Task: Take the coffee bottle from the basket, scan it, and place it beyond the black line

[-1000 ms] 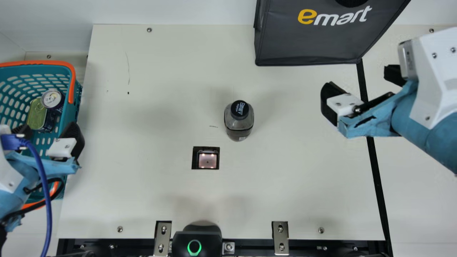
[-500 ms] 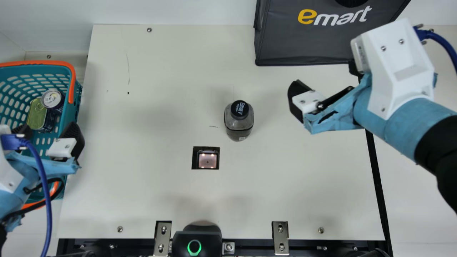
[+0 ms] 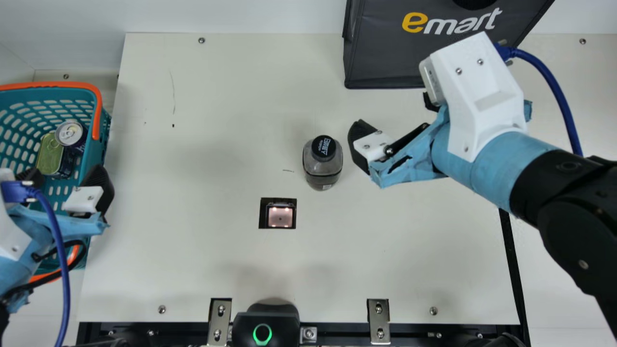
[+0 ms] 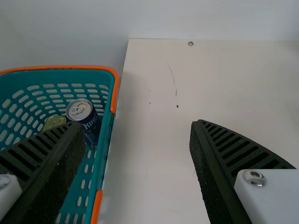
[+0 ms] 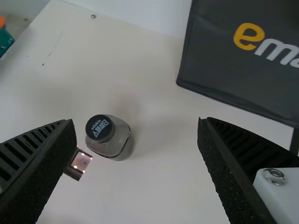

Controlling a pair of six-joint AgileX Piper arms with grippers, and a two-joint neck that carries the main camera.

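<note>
standing upright, axis vertical: bottle (image 3: 322, 166), one, just left of right gripper (image 5: 135, 122), the nearer; fingers spread, empty. left gripper (image 4: 136, 125): well apart, likewise spread, empty.

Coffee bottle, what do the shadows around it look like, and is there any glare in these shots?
Main view: faint, soft-edged shadows on the cream table beside the coffee bottle; small bright lights in the scanner. Right wrist view: soft shading near the bottle. Left wrist view: a soft darker band beside the basket, pale shine on the can's metal lid.
</note>
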